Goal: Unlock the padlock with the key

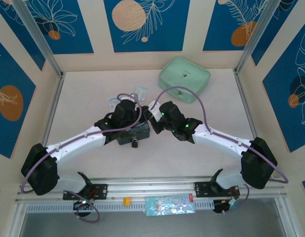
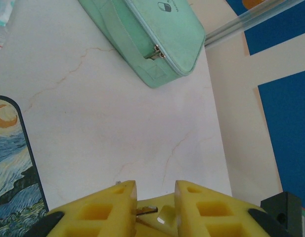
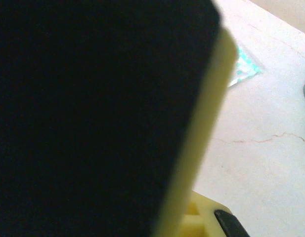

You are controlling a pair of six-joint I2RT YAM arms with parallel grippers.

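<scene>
Key (image 2: 146,211) sits low in the left wrist view, in the gap between the yellow fingers (image 2: 100,212) of the left hand (image 2: 155,191). It's a thin silvery bit poking out from one finger's inner face. The fingers stand slightly apart with the key between them. Can't tell whether it's properly clamped or just lying there. The pale veined bench (image 2: 117,123) shows beyond the fingertips.

Top view: the padlock (image 1: 135,144) has a small dark body and is at the near edge of the tin box (image 1: 138,132). Touching it. The box is mid-bench, under where the two arms meet. In the left wrist view its swirl-painted lid shows at the left edge.

The right hand (image 1: 154,114) sits just right of the left hand, over the box's far right corner. Its jaws are together; can't tell whether anything is pinched. In the right wrist view a dark blurred surface lies right against one yellow finger (image 3: 206,138).

A mint-green zip pouch (image 1: 184,79) lies at the far side of the bench, well apart from the box. A small blue-and-white packet (image 1: 141,92) lies between the pouch and the left hand.
</scene>
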